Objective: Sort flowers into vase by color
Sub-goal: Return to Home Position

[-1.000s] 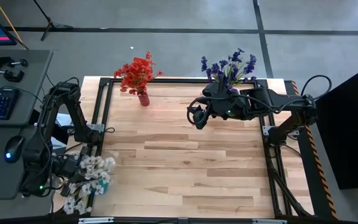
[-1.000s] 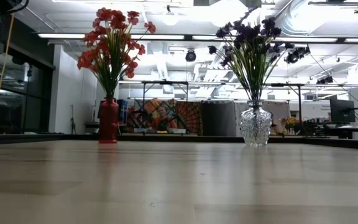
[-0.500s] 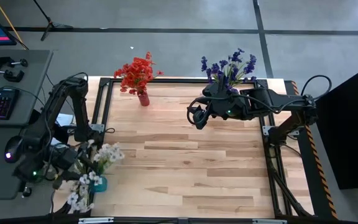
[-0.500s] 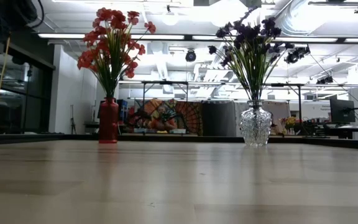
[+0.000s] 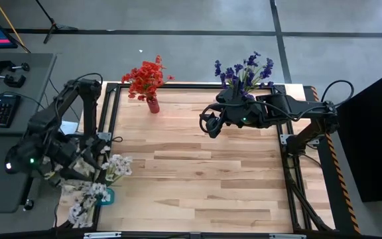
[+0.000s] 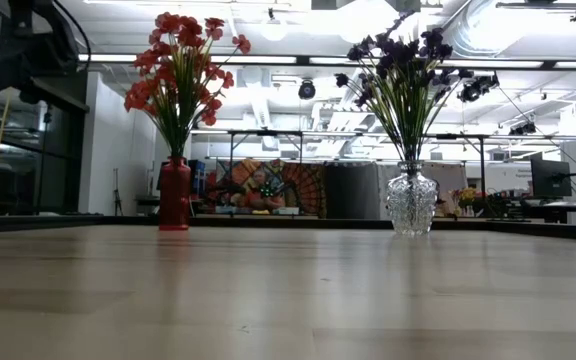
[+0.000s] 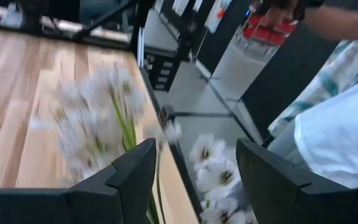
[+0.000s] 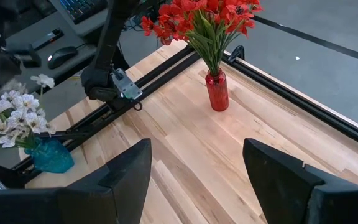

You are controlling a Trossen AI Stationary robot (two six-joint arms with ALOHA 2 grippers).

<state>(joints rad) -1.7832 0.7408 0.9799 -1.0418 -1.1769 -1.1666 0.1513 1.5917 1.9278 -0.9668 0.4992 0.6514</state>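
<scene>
White flowers (image 5: 115, 166): in blue vase (image 8: 50, 155), near left edge of table (image 5: 197, 166); stems roughly upright.
Left gripper (image 7: 194, 155): nearer arm, just beside; blossoms dead ahead of spread, empty jaws.
Right gripper (image 8: 196, 150): jaws spread, empty; aloft by purple flowers (image 5: 244, 70), well apart.
Judgement: left retreat must clear blossoms.

Three vases (image 8: 217, 91), three flower bunches (image 8: 207, 15), two arms (image 5: 270, 109).
</scene>
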